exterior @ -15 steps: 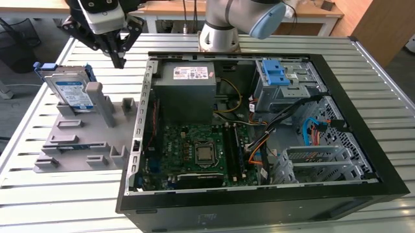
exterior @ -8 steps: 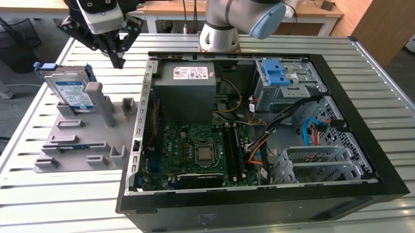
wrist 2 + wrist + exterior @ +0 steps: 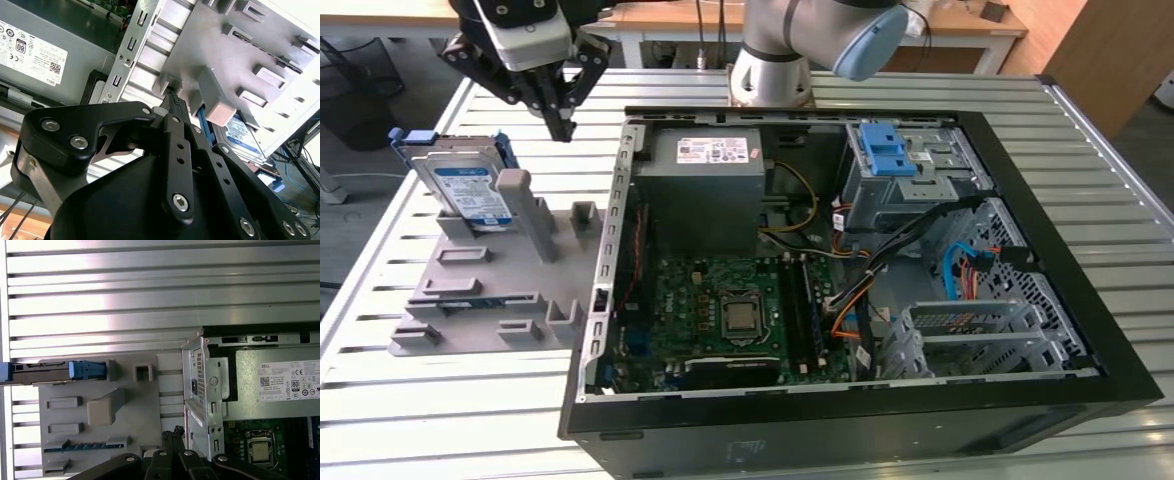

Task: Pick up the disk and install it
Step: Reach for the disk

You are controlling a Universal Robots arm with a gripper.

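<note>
The disk [image 3: 464, 187] stands on edge in a slot of the grey fixture [image 3: 480, 290], on the exterior view's left; its white-and-blue label faces the camera and a blue carrier frame runs round its edges. My gripper [image 3: 562, 128] hangs above the table between the disk and the computer case, a little to the disk's right and above it, touching neither. Its black fingers are shut together with nothing between them. The second wrist view has the shut fingertips [image 3: 173, 100] over the fixture's edge, the disk [image 3: 246, 136] beyond them. Seen edge-on in the first wrist view, the disk [image 3: 50, 372] lies apart from the gripper [image 3: 174, 433].
An open black computer case [image 3: 1067, 200] takes up the middle and the exterior view's right. Inside are a grey power-supply box [image 3: 707, 190], a motherboard [image 3: 720, 320], loose cables and a metal drive cage with a blue latch piece [image 3: 887, 155]. Everything rests on a slatted metal table [image 3: 414, 420].
</note>
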